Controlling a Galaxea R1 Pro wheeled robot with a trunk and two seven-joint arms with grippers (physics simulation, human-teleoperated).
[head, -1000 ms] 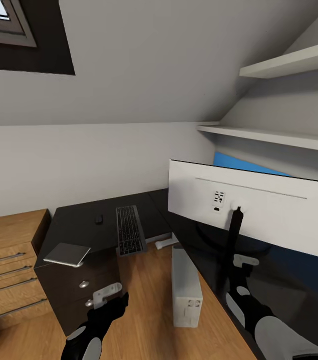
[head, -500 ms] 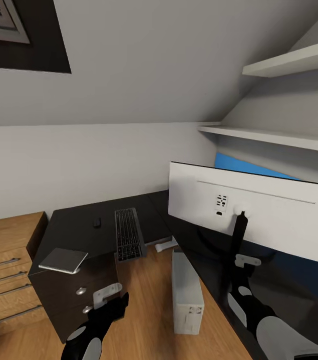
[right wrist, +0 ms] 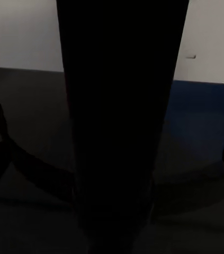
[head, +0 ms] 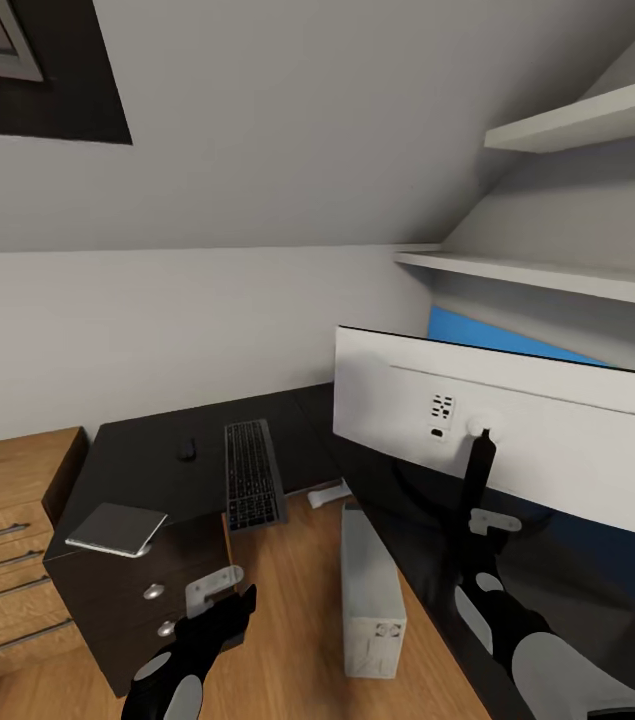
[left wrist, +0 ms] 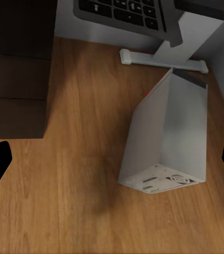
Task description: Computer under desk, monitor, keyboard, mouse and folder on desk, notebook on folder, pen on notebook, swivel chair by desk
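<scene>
Since a second ago the whole head view has slid a little, so the camera has turned; the monitor (head: 517, 430) with the right gripper (head: 485, 520) on its black stand (head: 475, 475) has hardly moved, and it already stands on the desk (head: 137, 465). That gripper sits right at the stand, but it is open and not squeezing it. The left gripper (head: 219, 590) is wide open and holds nothing, hanging over the floor near the computer (left wrist: 167, 140), with the keyboard (head: 253, 473) and mouse (head: 186, 450) lying on the desk beyond it.
</scene>
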